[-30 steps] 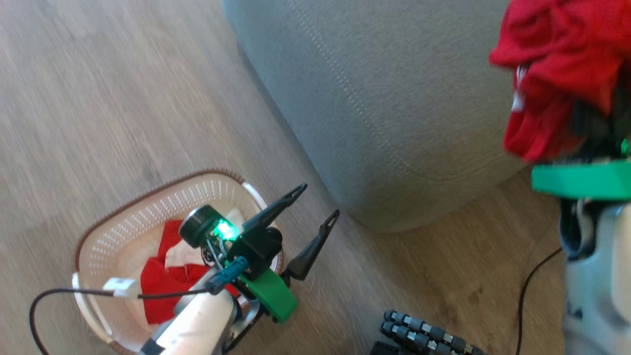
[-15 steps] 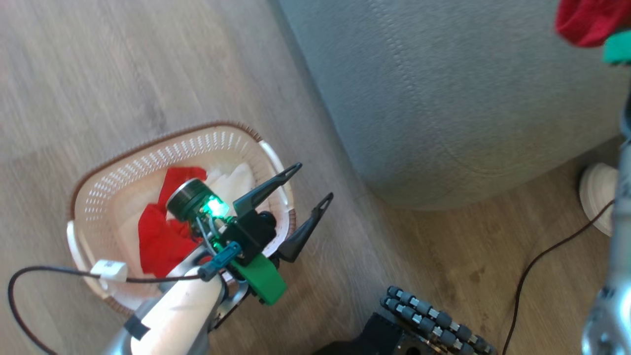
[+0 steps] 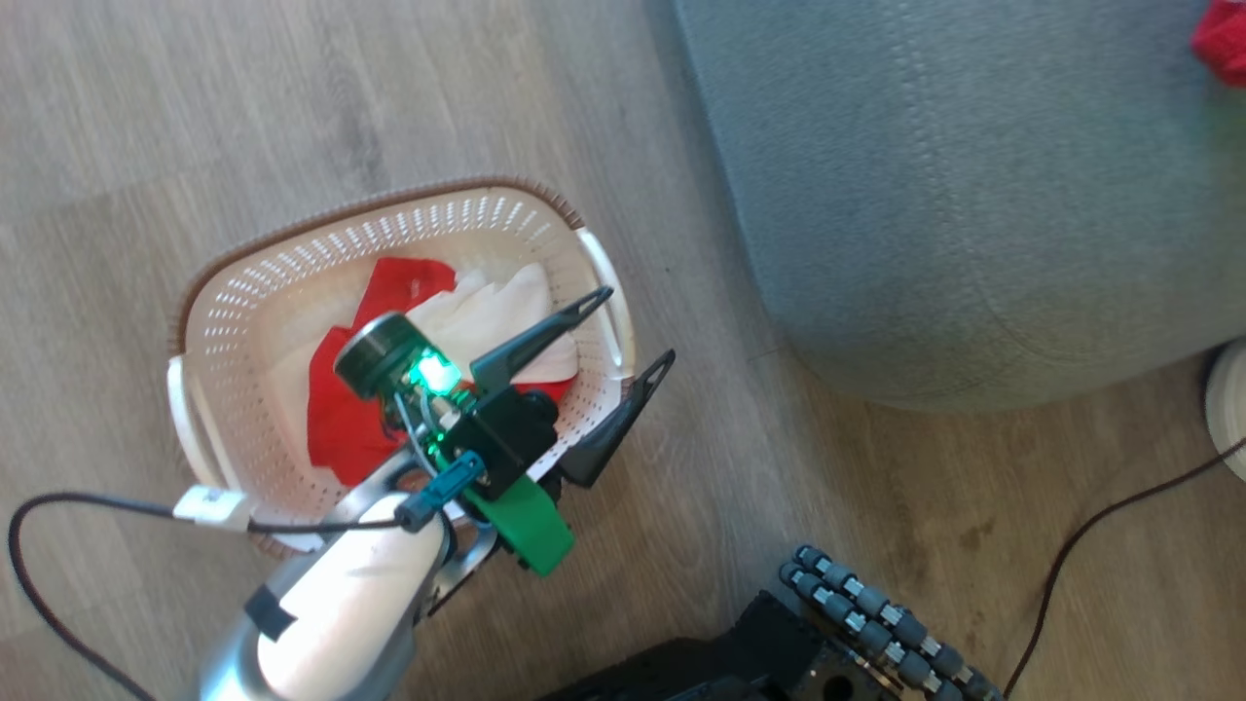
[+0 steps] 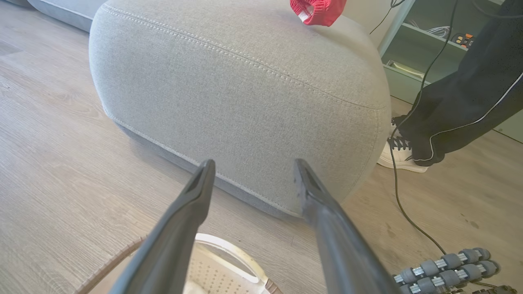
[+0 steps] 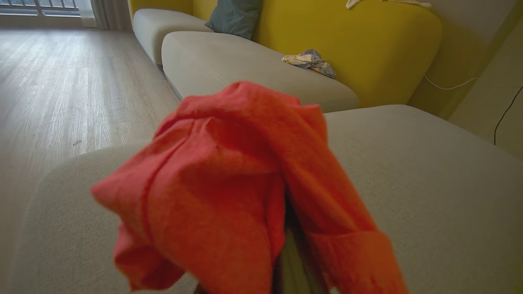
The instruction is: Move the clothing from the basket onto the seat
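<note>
The cream basket [image 3: 292, 263] stands on the floor left of the grey-green seat [image 3: 973, 195]. Red clothing [image 3: 341, 428] with a white part [image 3: 487, 312] lies inside it. My left gripper [image 3: 638, 326] hangs open over the basket's right rim with nothing between its fingers. In the left wrist view it [image 4: 254, 163] points at the seat [image 4: 245, 81], with the basket's rim [image 4: 229, 245] below. A red garment [image 5: 229, 192] drapes over my right gripper, which is shut on it and hidden beneath it, above the seat [image 5: 429, 183]. The same garment [image 3: 1222, 39] peeks in at the head view's top right corner.
A person's dark trouser leg [image 4: 461, 102] and white shoe [image 4: 398, 153] stand right of the seat, with a black cable [image 4: 408, 212] trailing on the floor. My wheeled base [image 3: 876, 613] sits at the bottom. A yellow-backed sofa [image 5: 347, 41] lies beyond the seat.
The head camera has swung, shifting basket and seat rightward in the picture. The red garment in my right gripper has travelled farther over the seat. My left gripper stays open by the basket.
</note>
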### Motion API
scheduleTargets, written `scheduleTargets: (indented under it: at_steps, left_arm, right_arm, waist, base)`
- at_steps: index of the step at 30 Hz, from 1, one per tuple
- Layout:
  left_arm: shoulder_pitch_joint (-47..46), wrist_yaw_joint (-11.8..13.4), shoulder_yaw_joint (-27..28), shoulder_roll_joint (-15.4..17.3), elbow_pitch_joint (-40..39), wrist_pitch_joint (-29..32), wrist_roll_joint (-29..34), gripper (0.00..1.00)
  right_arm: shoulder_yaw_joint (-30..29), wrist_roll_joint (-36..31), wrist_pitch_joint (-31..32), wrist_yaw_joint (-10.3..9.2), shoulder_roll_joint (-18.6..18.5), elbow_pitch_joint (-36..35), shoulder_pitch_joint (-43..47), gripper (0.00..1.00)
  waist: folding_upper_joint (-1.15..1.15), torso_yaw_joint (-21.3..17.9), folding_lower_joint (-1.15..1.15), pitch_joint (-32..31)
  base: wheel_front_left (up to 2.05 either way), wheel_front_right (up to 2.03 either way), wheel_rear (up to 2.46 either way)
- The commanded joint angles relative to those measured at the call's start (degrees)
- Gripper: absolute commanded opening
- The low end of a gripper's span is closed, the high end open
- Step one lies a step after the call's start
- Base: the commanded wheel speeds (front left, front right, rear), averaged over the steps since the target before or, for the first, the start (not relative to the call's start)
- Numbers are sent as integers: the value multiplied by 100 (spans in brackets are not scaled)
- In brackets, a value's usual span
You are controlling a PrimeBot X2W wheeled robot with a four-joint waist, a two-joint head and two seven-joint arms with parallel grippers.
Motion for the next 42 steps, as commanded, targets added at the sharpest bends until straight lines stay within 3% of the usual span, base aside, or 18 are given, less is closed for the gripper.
scheduleTargets:
  at_steps: [1, 19, 20, 21, 22, 32, 42]
  left_arm:
    - [-138, -6, 91, -7, -221, -55, -14, 100]
    - [-265, -7, 118, -2, -230, -55, 15, 100]
    - [-268, -7, 117, 2, -231, -55, 24, 100]
    - [-280, -7, 96, 16, -239, -55, 51, 100]
    - [-285, -7, 80, 27, -242, -55, 74, 100]
    - [-253, -7, 35, -118, -164, -55, 69, 100]
    - [-23, 0, 214, -489, -67, -55, 22, 100]
  right_arm:
    - [-60, -43, -37, -1, -231, -35, -193, 0]
    - [-474, -1072, -37, -1, -68, 1153, -534, 0]
    - [-458, -1141, -37, -1, -77, 1164, -533, 26]
    - [-466, -1192, -37, -1, -79, 1153, -527, 93]
    - [-484, -1228, -37, -1, -65, 1151, -515, 100]
    - [-598, -1470, -37, -1, 32, 968, -390, 100]
    - [-360, -1294, -37, -1, -22, 285, 85, 100]
  waist:
    - [0, 87, 0, 87]
    - [0, 284, 0, 233]
    - [0, 282, 0, 226]
    - [0, 278, 0, 217]
    - [0, 273, 0, 201]
    - [0, 268, 0, -140]
    - [0, 380, 0, -1033]
  base:
    - [0, 0, 0]
    - [0, 0, 0]
    - [0, 0, 0]
    - [0, 0, 0]
    - [0, 0, 0]
    - [0, 0, 0]
    - [0, 0, 0]
